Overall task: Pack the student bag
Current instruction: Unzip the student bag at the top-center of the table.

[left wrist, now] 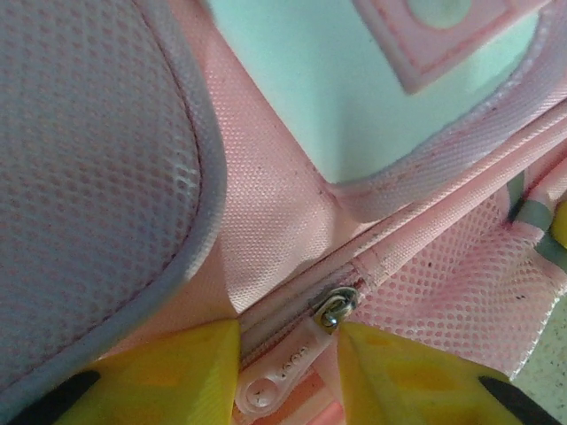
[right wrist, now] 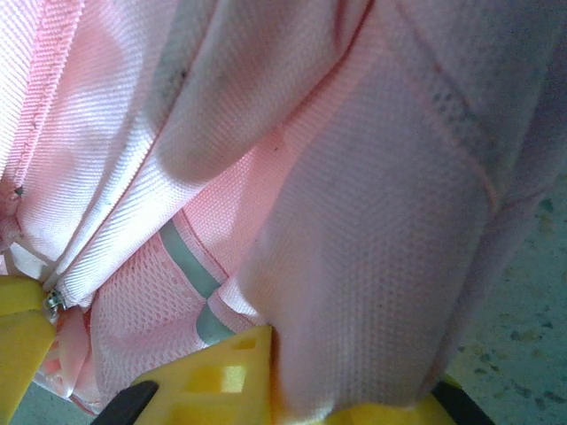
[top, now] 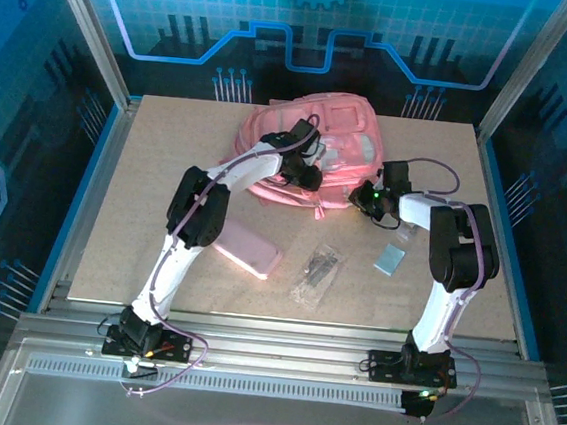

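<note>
The student bag [top: 315, 145] is lying at the far middle of the desk [top: 157, 170], and both arms are reaching over to it. The left hand [left wrist: 291, 345] is sitting low against the bag's front. Its yellow fingers [left wrist: 168, 376] are standing apart on either side of the pink zip pull [left wrist: 279, 385], and the metal slider [left wrist: 335, 308] is lying just beyond their tips. Whether the pads are pressing the pull is hard to tell from this close. The right hand [right wrist: 314, 381] is clamping a fold of the bag's pink fabric at its right near edge, with the cloth bulging out between the fingers. On the near part of the desk, well apart from the bag, a flat pink pencil case [top: 247, 249], a clear packet [top: 316, 273] and a small pale blue piece [top: 391, 259] are lying in a loose row.
</note>
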Robot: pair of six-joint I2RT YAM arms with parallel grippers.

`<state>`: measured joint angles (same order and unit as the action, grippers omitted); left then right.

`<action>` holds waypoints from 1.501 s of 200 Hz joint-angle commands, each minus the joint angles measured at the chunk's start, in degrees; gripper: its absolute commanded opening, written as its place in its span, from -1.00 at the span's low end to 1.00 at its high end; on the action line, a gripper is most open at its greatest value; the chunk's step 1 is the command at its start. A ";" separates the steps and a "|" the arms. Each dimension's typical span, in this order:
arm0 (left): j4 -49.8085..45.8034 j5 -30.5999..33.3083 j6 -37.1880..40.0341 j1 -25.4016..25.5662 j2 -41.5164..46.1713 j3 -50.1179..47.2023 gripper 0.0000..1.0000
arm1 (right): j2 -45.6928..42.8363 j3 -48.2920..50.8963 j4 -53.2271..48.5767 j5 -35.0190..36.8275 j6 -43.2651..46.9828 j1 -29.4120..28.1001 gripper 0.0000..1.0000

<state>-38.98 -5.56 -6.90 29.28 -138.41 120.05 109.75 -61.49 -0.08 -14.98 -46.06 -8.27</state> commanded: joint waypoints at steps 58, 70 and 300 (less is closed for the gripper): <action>-5.79 4.55 3.56 2.41 -4.06 -2.44 -0.29 | 1.21 -1.29 -0.01 -0.40 0.12 -0.06 -0.65; -5.50 4.77 3.72 2.58 -4.18 -3.65 -0.45 | 0.99 -1.26 0.08 -0.22 0.09 -0.07 -0.65; -7.98 14.62 0.86 -9.66 11.96 -13.96 -1.00 | -1.90 -0.97 -2.61 7.31 -1.82 4.32 -1.00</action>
<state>-43.90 2.79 -6.00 23.83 -129.64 107.22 109.82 -61.52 -0.36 -13.96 -48.66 -7.90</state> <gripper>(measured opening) 0.038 0.058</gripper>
